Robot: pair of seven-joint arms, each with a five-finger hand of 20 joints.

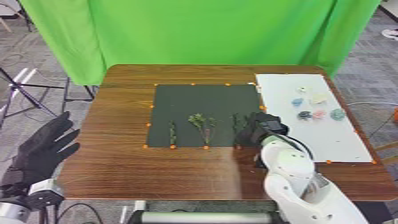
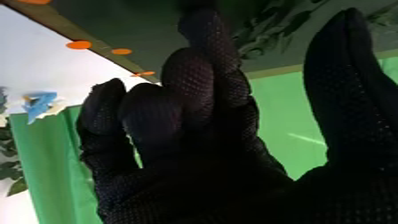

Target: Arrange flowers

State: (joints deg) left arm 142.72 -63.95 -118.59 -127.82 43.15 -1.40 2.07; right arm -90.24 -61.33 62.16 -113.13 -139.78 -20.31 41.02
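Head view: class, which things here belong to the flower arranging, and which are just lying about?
Likely part of the job:
- flowers on the white sheet
- leafy stems on the dark sheet
- right hand

Likely just about:
- green curtain
- black stand

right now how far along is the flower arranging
Looks partly done: green sprigs lie in a row on the dark sheet. In hand: the right hand is beside the rightmost one, thumb and fingers apart, perhaps adjusting it. Left: the coloured flowers are on the white sheet, probably waiting to join the greenery.
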